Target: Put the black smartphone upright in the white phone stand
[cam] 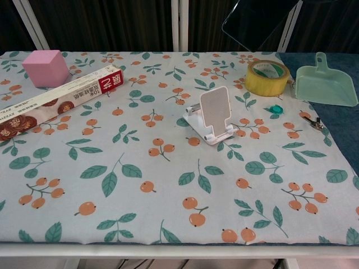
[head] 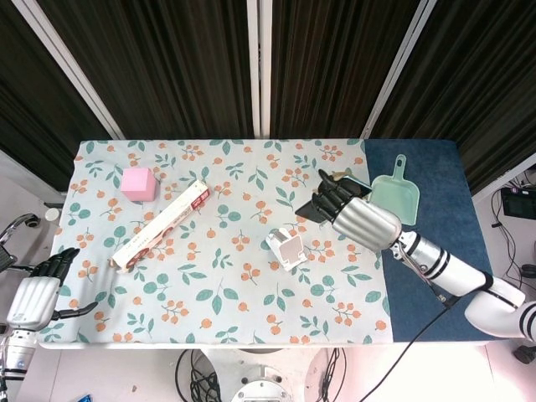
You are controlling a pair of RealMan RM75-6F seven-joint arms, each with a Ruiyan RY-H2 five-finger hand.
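Floral table (cam: 140,185) (smartphone (cam: 258,22) in right hand (head: 356,219))

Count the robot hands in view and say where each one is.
2. The right hand is raised above the stand, holding the phone. The left hand hangs off the table's front-left corner.

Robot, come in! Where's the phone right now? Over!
Right robot hand holds black smartphone in the air, above the table. White phone stand empty. Left robot hand open, idle. Nothing blocking.

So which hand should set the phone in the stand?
The right hand: it already holds the black smartphone above the white phone stand. The left hand sits far away.
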